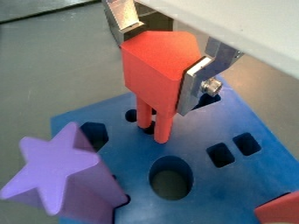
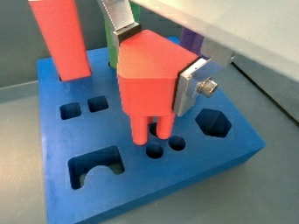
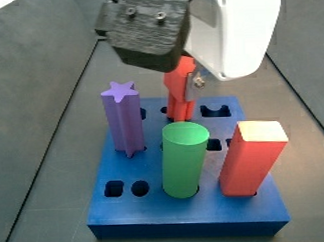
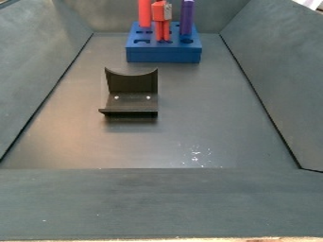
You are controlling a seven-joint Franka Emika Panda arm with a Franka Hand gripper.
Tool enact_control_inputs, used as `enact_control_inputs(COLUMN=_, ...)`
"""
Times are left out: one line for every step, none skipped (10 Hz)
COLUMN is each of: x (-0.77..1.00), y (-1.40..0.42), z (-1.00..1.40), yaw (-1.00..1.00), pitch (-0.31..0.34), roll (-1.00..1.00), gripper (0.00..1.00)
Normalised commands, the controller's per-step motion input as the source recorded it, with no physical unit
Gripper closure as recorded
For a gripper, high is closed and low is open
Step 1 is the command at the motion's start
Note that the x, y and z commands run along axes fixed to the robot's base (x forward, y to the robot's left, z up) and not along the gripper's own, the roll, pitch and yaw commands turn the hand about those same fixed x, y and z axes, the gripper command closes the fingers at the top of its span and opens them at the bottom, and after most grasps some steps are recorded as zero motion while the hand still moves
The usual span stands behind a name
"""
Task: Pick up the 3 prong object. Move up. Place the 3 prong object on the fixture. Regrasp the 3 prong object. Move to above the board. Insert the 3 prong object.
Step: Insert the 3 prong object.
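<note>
My gripper (image 1: pixel 162 58) is shut on the 3 prong object (image 1: pixel 155 70), a red piece held upright with its prongs pointing down. Both wrist views show it between the silver fingers (image 2: pixel 193 84). The prong tips hang at the blue board (image 2: pixel 128 188), right by its small round holes (image 2: pixel 155 151); I cannot tell whether they have entered. In a side view the gripper (image 3: pixel 181 80) hangs over the board's (image 3: pixel 195 214) far middle with the 3 prong object (image 3: pixel 183 92) behind the green cylinder. The fixture (image 4: pixel 128 93) stands on the floor, well apart from the board (image 4: pixel 161 49).
On the board stand a purple star peg (image 3: pixel 121 119), a green cylinder (image 3: pixel 183 160) and a tall red-orange block (image 3: pixel 253 158), all close to the gripper. A large round hole (image 1: pixel 170 180) and square holes (image 1: pixel 232 149) lie open. Dark walls enclose the floor (image 4: pixel 190 132).
</note>
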Motion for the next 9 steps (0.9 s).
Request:
enact_control_inputs(x=0.01, y=0.39, z=-0.15, yaw=0.04, pitch=0.116, roll=-0.19, gripper=1.0)
enact_control_inputs(x=0.0, y=0.0, z=-0.02, yaw=0.0, pitch=0.0, roll=0.0, gripper=1.0)
enact_control_inputs(x=-0.01, y=0.0, z=-0.02, yaw=0.0, pitch=0.0, roll=-0.01, gripper=1.0)
enact_control_inputs(x=-0.09, y=0.0, z=0.0, yaw=0.0, pitch=0.0, roll=0.0, gripper=1.0)
enact_control_inputs(x=-0.4, y=0.11, z=-0.16, yaw=-0.25, pitch=0.0, roll=0.0, gripper=1.0)
enact_control_inputs(x=0.0, y=0.06, z=-0.11, yaw=0.0, pitch=0.0, roll=0.0, gripper=1.0)
enact_control_inputs(x=-0.03, y=0.01, z=0.0, yaw=0.0, pitch=-0.007, roll=-0.03, gripper=1.0)
enact_control_inputs(x=0.03, y=-0.07, z=-0.03, yaw=0.0, pitch=0.001, roll=0.0, gripper=1.0)
enact_control_inputs(x=0.29, y=-0.02, z=-0.24, yaw=0.03, pitch=0.0, roll=0.0, gripper=1.0)
